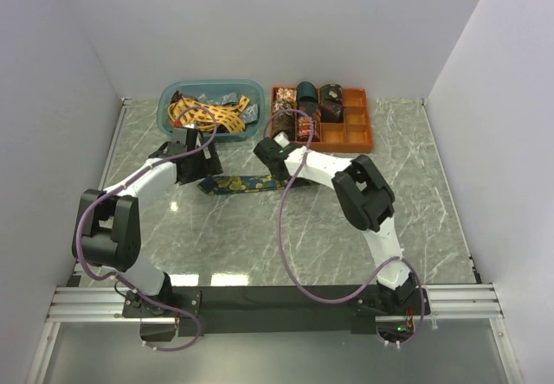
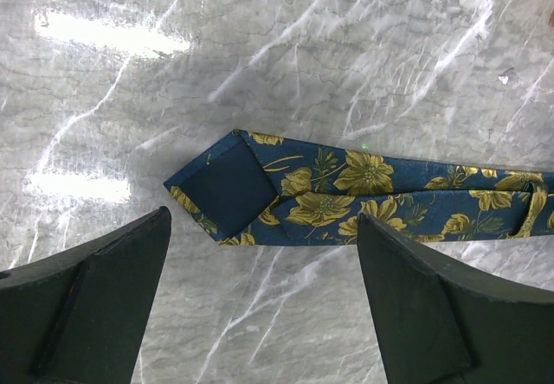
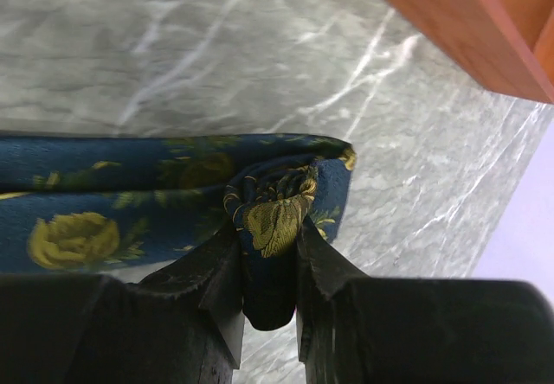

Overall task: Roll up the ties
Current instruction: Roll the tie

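Your left claw hangs wide open over the tie — its pointed tip sits right under the gap. The tie runs straight across to your right claw, which pinches the curled other end — so rolling likely starts there.

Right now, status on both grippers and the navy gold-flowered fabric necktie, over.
Right gripper shut on rolled end of navy gold-flowered fabric necktie. Left gripper open above its pointed tip. Nothing seen in the way.
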You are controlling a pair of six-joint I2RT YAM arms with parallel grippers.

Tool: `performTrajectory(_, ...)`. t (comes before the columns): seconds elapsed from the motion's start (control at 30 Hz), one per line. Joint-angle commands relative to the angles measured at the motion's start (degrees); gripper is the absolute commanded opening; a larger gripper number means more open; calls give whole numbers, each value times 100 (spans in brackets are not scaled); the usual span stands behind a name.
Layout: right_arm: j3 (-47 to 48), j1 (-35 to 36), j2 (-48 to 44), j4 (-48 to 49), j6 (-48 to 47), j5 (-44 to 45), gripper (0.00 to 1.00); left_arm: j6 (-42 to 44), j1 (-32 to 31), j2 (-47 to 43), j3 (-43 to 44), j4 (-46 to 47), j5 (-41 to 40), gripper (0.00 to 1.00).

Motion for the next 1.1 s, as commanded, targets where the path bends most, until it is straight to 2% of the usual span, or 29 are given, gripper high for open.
performTrajectory(0.0,445,67,334,-504,219,-377,9,-32,-1,-175,196,-13,-61,94)
performTrajectory(0.03,498,93,422,-530,219,-473,11,-32,-1,-167,205,-22,-61,94)
performTrajectory(0.1,568,93,467,-557,245,-798,21,-23,8,-175,196,-13,-26,94)
performTrajectory(0.17,603,85,493,-566,271,-1018,25,-23,-1,-184,214,-13,-34,94)
performTrajectory(0.2,621,93,493,-575,280,-1167,31,-14,-1,-175,214,-13,-35,94)
performTrajectory(0.33,665,85,450,-619,280,-1388,44,-14,-1,-166,205,4,9,94)
performTrajectory(0.5,612,85,274,-575,298,-1529,55,-32,8,-166,196,31,53,94)
performTrajectory(0.77,647,85,-34,-584,342,-1652,62,-76,-1,-167,187,145,343,94)
performTrajectory(1.07,569,24,-1043,-461,403,-1748,64,-207,-220,-131,670,-75,449,93)
